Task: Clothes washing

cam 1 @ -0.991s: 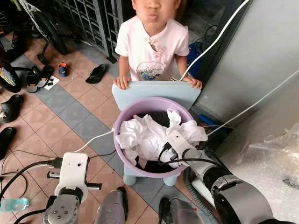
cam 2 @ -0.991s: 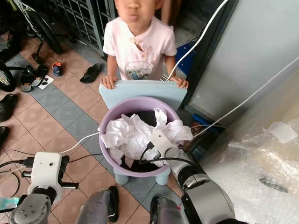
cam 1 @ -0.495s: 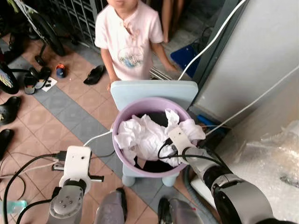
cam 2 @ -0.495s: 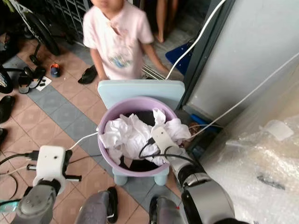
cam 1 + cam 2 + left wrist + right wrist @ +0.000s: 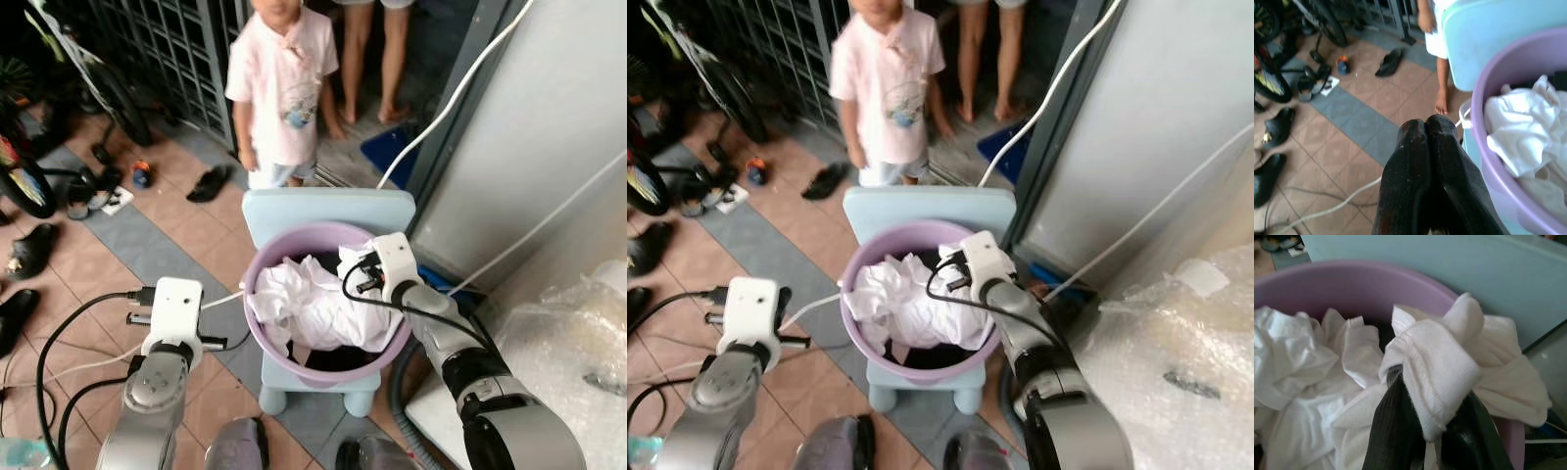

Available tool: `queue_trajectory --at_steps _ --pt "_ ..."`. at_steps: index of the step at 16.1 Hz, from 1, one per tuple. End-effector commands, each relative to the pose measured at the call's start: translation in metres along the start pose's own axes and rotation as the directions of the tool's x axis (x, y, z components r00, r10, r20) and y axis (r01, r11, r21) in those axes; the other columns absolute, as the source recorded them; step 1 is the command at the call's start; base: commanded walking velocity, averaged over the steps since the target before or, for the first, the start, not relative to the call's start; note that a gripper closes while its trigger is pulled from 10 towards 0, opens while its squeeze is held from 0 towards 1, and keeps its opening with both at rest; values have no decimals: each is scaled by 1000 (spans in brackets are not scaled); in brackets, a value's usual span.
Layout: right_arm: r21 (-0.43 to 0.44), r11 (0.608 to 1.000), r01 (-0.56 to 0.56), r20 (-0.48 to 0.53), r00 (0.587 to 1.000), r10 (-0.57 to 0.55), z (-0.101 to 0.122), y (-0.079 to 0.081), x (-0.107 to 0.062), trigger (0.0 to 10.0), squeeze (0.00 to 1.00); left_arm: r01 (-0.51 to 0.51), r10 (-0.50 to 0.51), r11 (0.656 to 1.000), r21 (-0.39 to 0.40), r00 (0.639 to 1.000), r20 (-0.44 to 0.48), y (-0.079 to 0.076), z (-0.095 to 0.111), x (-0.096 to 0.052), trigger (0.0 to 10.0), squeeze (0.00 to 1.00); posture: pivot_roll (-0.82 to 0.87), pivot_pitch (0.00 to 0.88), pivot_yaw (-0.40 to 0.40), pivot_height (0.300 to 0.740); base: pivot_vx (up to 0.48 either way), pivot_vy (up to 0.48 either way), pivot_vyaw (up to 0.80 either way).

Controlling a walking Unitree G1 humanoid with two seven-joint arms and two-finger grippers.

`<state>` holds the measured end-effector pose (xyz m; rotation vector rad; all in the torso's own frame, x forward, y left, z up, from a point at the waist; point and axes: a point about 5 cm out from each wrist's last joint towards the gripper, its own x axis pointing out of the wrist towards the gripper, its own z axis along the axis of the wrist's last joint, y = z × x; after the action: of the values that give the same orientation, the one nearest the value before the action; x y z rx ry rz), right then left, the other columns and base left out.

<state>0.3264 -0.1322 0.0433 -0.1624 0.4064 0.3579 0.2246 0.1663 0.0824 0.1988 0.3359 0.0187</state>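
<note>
Right gripper [image 5: 1425,440] clamps white cloth [image 5: 1440,362] — seemingly lifted above basin [image 5: 260,294].

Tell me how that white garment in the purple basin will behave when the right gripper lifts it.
The white garment is crumpled and folds around the right gripper, so it will probably hang limp and trail. It lies bunched with the rest of the white laundry in the purple basin, so neighbouring cloth may drag along. It looks dry and thin, so likely light.
</note>
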Motion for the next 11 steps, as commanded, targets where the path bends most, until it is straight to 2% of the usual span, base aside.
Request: queue_trajectory --at_steps 1,2,4,5,6,9,11 --pt "72 997 22 133 991 -31 12 0 -16 0 0 13 -13 1000 -12 1000 26 -4 4 8 10000 0 41 0 23 740 0 0 0" --pt "87 996 28 166 985 -43 15 1 -22 0 0 18 -18 1000 -15 999 37 -5 6 12 10000 0 37 0 25 740 0 0 0" --pt "121 991 51 289 954 -85 29 5 -46 0 0 16 -15 1000 -7 996 93 -12 17 23 10000 0 4 0 49 740 0 0 0" --pt "118 990 77 317 942 -111 33 5 -53 6824 0 20 -21 1000 1 994 110 -14 20 29 10000 0 -6 0 60 740 0 0 -781" --pt "136 985 107 335 931 -147 34 4 -58 10000 0 30 -27 999 -22 993 119 -17 24 33 10000 0 -21 0 73 740 0 0 -775" --pt "184 966 184 329 914 -237 30 -2 -69 10000 0 78 -71 996 -37 984 162 -25 33 40 10000 0 -43 0 98 740 0 0 -773" --pt "161 964 213 339 905 -257 35 -6 -71 10000 0 102 -93 994 -33 976 198 -28 40 43 10000 0 -43 0 112 740 0 0 -775"
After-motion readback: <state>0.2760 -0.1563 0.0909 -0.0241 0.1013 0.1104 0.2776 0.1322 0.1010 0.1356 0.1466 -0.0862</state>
